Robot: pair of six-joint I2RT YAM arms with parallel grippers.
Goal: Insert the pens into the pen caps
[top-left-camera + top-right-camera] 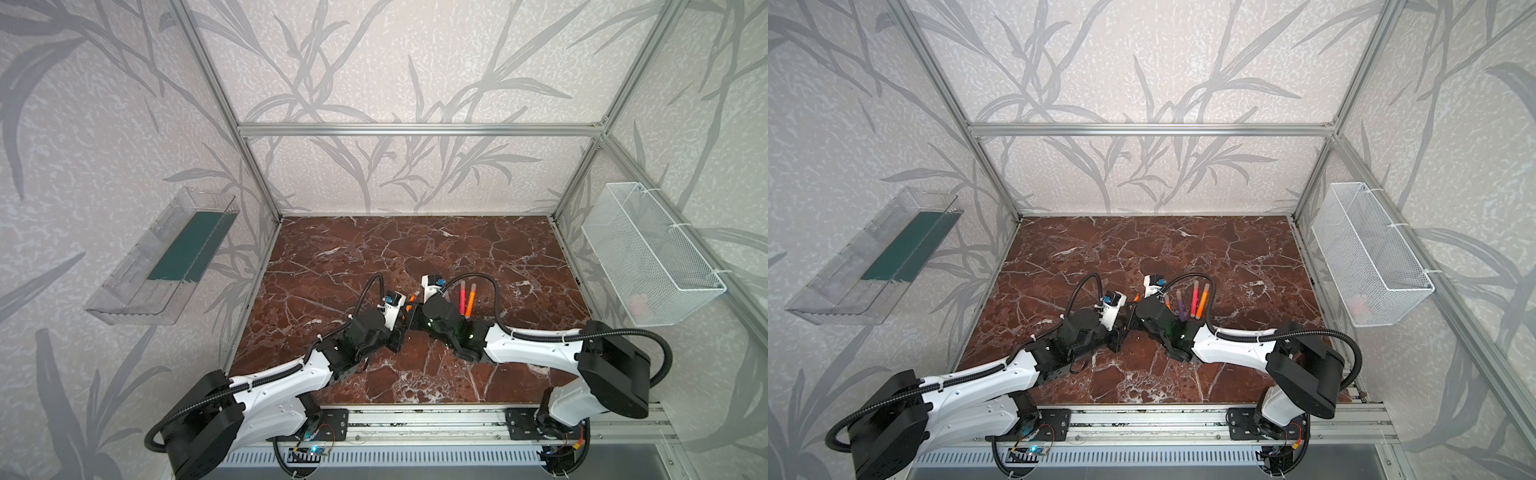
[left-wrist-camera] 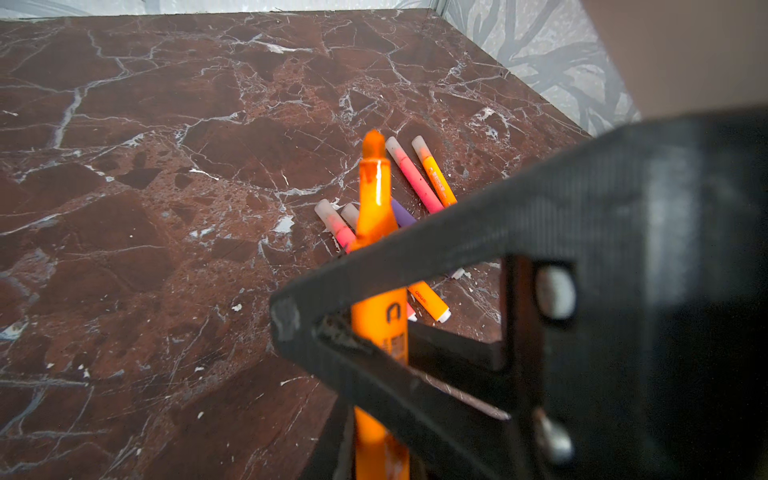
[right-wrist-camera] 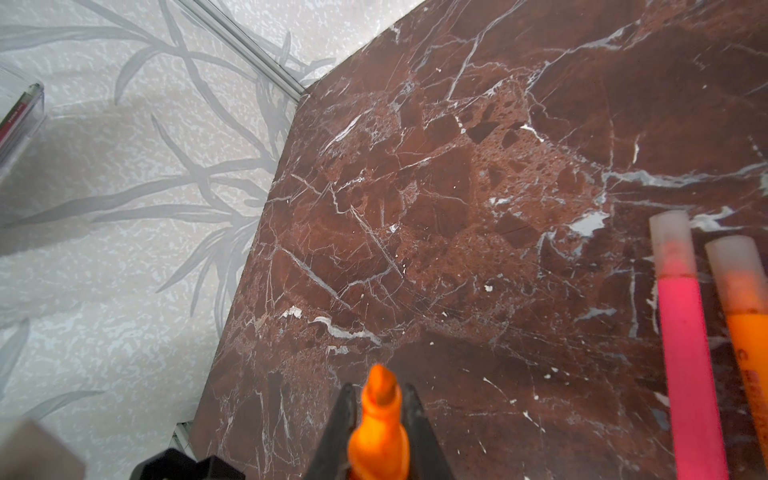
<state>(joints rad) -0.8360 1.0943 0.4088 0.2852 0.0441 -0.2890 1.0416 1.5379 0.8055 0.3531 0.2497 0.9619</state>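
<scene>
An orange pen (image 2: 376, 195) with a bare pointed tip is held between both arms over the middle of the table; a short piece of it also shows in both top views (image 1: 410, 300) (image 1: 1136, 297). My left gripper (image 2: 378, 453) is shut on its lower barrel. My right gripper (image 3: 378, 390) is shut on it just behind the tip, and its black fingers (image 2: 415, 253) cross in front of the barrel. Behind them on the marble lie several pens wearing translucent pen caps (image 2: 395, 147): a pink one (image 1: 462, 297), an orange one (image 1: 470, 301) and a purple one (image 1: 1179, 305).
The brown marble table (image 1: 374, 249) is boxed in by aluminium posts and patterned walls. A clear plastic tray (image 1: 162, 257) hangs on the left wall and a white mesh basket (image 1: 648, 253) on the right wall. Both arms meet near the table's centre.
</scene>
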